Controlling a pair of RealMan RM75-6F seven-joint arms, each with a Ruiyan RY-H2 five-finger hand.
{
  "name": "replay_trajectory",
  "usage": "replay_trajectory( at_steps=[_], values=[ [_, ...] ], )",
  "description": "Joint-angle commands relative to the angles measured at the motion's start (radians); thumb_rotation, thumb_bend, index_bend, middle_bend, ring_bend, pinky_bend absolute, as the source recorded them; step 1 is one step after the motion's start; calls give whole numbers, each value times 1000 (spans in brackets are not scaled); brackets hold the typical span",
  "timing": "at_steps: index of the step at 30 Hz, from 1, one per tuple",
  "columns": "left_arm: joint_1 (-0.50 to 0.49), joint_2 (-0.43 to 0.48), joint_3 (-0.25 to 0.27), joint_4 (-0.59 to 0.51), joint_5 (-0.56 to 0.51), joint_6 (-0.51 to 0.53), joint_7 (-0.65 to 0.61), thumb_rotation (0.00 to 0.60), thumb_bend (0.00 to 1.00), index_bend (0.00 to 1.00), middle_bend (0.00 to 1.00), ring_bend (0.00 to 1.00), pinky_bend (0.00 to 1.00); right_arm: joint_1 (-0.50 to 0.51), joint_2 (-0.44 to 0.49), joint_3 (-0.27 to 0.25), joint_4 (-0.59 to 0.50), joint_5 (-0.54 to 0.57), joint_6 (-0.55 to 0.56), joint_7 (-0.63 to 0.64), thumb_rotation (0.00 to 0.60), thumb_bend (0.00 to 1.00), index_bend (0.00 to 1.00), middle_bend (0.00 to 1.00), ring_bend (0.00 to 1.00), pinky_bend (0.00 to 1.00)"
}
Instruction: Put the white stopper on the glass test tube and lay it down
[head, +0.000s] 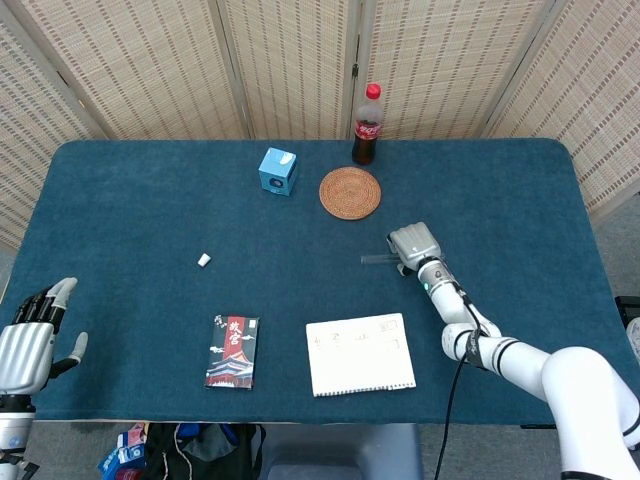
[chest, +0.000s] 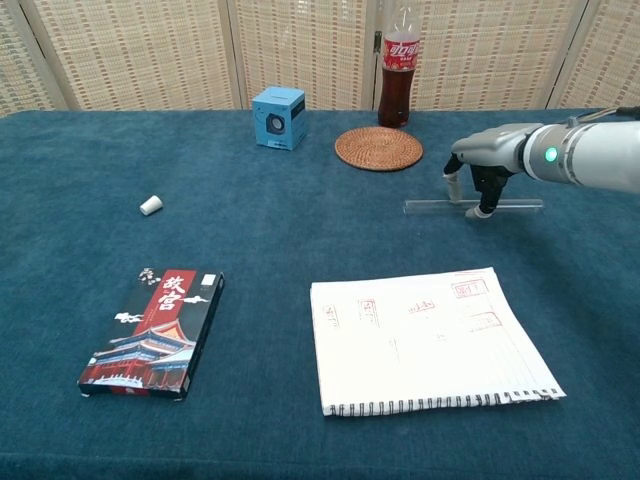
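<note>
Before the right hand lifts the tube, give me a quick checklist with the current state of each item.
1. Right hand over the tube: ok.
2. Fingers closed on the tube: cannot tell; fingertips reach its level.
3. Tube lying flat on the table: ok.
4. Stopper in view, far left of the tube: ok.
5. Left hand near the stopper: not ok; it sits at the table's near left corner.
6. Notebook apart from the tube: ok.

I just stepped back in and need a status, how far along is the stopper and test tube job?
Nothing looks finished. The small white stopper lies alone on the blue table, far from the clear glass test tube, which lies flat and uncapped. In hand: the right hand is down over the tube, fingertips at it, but has not lifted it. The left hand waits open at the table's edge. Left: fetching the stopper, capping, laying down.
</note>
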Motion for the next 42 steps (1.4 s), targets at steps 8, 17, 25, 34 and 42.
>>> replay_trajectory(
  at_steps=[8, 17, 25, 34, 42],
  values=[
    [4, -3, 3, 13, -1, -1, -14, 600, 401, 38, 100, 101, 136, 11, -17, -10, 18, 14, 1, -6, 600, 323, 461, 994, 1000, 1000],
    [5, -9, 5, 26, -2, -5, -25, 600, 401, 38, 99, 101, 136, 16, -26, -18, 29, 29, 6, -16, 600, 405, 521, 994, 1000, 1000],
    [-25, 11, -17, 38, 2, -30, -36, 600, 401, 38, 99, 101, 136, -8, 7, -8, -30, -24, 62, 21, 600, 593, 681, 996, 1000, 1000],
    [-176, 26, -101, 131, 8, -155, -17, 600, 401, 146, 283, 399, 432, -80, 201, 2, -298, -132, 191, 70, 600, 623, 785, 1000, 1000, 1000],
    [-384, 46, -130, 225, 24, -424, -45, 600, 401, 200, 804, 833, 905, -127, 394, -23, -557, -141, 298, -14, 600, 623, 792, 1000, 1000, 1000]
  ],
)
